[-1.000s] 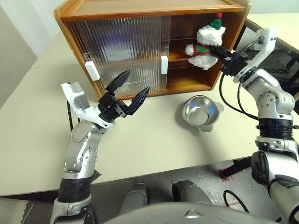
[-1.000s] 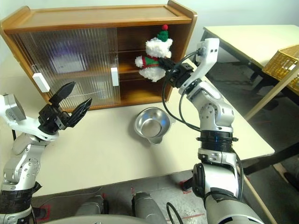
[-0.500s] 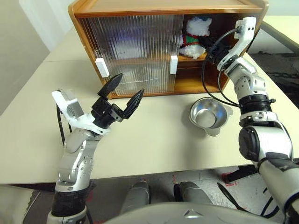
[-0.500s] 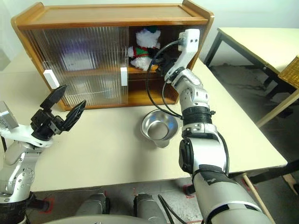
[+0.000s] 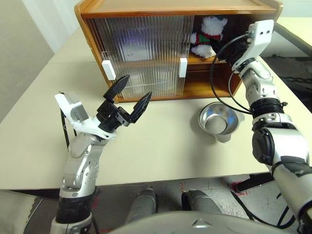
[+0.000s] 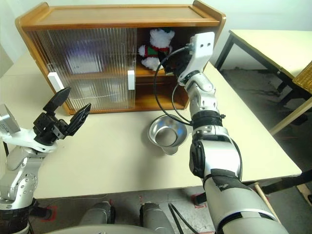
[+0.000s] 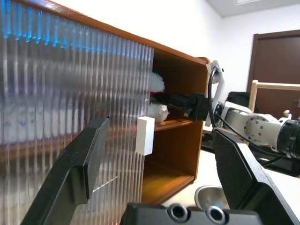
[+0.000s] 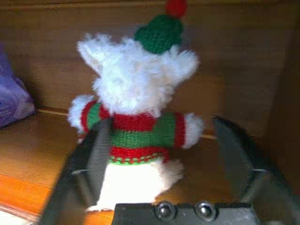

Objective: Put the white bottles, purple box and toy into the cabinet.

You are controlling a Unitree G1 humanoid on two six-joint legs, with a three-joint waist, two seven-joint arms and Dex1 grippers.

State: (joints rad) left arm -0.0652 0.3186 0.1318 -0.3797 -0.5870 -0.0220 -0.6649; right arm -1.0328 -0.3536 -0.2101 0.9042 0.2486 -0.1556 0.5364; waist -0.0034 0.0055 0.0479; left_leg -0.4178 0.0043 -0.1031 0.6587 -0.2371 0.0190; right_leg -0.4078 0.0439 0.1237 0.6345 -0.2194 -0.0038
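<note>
The cabinet (image 5: 146, 9) stands at the back of the table with its ribbed doors slid left, leaving the right part uncovered. On its upper shelf sits the toy (image 5: 208, 36), a white plush snowman, resting on the wood. My right gripper (image 5: 218, 49) reaches into that opening just in front of the toy and is open. In the right wrist view its fingers (image 8: 91, 164) flank the toy (image 8: 136, 126). A bit of the purple box (image 8: 11, 101) lies beside the toy on the same shelf. The white bottles are hidden; only pale blurs show behind the doors. My left gripper (image 5: 129, 95) hovers open in front of the doors, holding nothing.
A shiny metal bowl (image 5: 218, 122) sits on the table (image 5: 161, 146) in front of the cabinet's uncovered side, under my right arm. White handles (image 5: 183, 68) stick out from the doors. A second table (image 6: 273, 44) and a wicker basket (image 6: 304, 78) stand off to the right.
My right gripper carried the toy into the cabinet's upper shelf and opened, letting it go; the toy now stands there by itself. The left gripper stayed where it was.
</note>
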